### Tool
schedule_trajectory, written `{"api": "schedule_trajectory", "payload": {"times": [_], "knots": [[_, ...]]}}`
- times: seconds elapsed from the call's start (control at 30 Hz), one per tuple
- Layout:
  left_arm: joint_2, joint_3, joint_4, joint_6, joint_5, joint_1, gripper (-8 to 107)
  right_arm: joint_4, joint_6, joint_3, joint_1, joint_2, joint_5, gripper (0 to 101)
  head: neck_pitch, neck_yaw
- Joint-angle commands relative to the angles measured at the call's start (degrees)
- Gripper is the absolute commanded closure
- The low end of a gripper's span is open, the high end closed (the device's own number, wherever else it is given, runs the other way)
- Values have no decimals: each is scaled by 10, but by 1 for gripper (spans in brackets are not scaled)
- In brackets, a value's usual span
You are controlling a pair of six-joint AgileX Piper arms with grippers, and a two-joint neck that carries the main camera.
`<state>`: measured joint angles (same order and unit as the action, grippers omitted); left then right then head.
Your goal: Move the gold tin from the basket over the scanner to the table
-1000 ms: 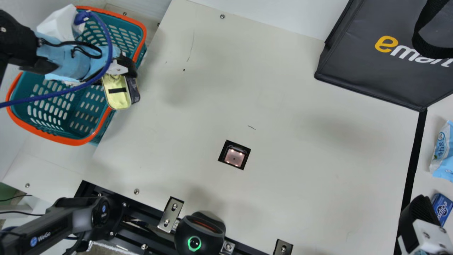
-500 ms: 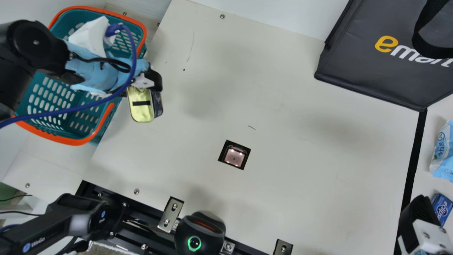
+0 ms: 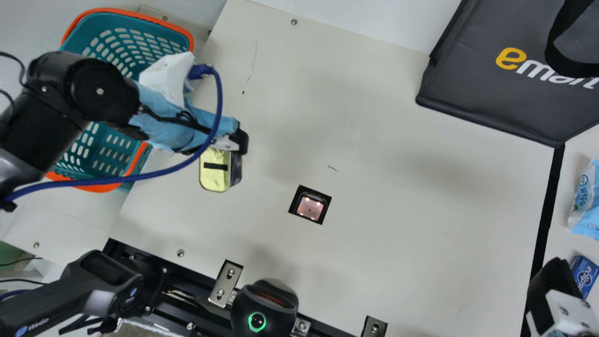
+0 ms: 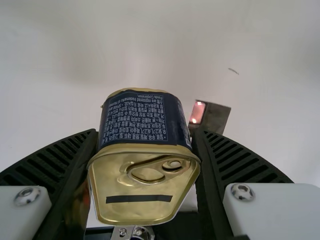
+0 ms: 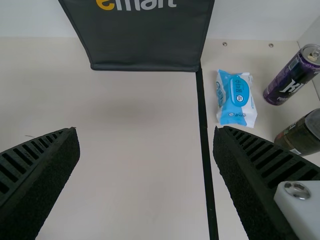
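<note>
**Left gripper brings the gold tin closer to the scanner**

In the main view, the basket sits well to the scanner's left. Nearer on that side, over the table, the left gripper has the gold tin clamped between its fingers. The black bag stands to the scanner's upper right; the right gripper, its fingers wide apart, is at its lower right.

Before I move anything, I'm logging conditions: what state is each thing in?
Gold metal tin: sealed, held
Left black ribbed pincer: shut on the tin
Right black ribbed pincer: open, empty
Square scanner window: lit
Blue-white plastic wipes pack: lid shut
Rounded black device: green ring lit
</note>
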<state>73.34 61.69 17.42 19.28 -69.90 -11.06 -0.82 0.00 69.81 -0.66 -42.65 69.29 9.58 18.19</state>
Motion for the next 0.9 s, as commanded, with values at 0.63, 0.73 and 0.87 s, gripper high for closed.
{"api": "schedule_trajectory", "payload": {"times": [0.63,0.73,0.87], "knots": [[76,37,10,118,0,-207,107,0,0,0,0,0,0,6,-17,2],[94,43,16,129,0,-225,107,0,0,0,0,0,0,6,-17,2],[117,49,25,138,0,-241,107,0,0,0,0,0,0,6,-17,2]]}}
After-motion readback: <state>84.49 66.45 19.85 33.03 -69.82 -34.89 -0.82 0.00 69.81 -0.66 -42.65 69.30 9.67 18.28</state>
